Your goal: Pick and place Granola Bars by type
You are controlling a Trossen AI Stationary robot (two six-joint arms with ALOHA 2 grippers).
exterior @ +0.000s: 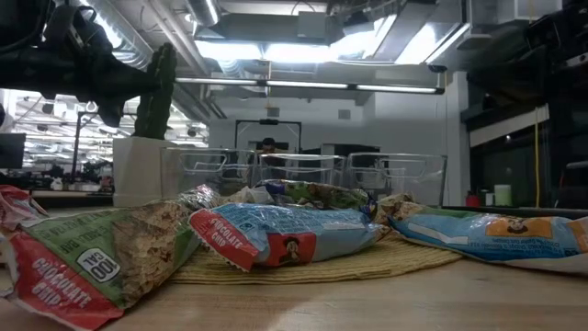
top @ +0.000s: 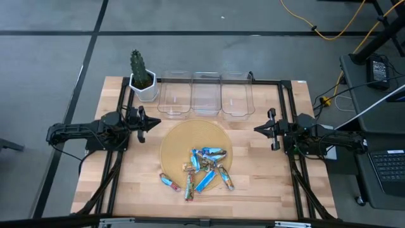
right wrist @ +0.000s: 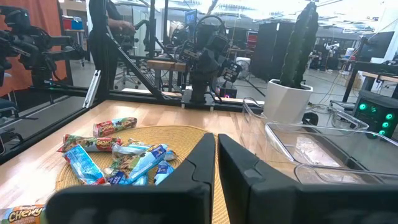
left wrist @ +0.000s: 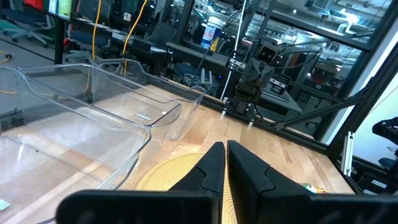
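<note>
Nothing looks sorted yet — most of the bars point(top: 204, 168) lie heaped on the mat point(top: 180, 136) between and just ahead of the left gripper point(top: 154, 123) and right gripper point(top: 258, 128), both closed and empty, while the bins point(top: 205, 95) stand bare.

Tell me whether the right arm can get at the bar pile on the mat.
Probably yes: the right hand hangs shut beside the mat, with bare table between it and the granola bars.

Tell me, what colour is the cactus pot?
White pot, clearest in the right wrist view.
</note>
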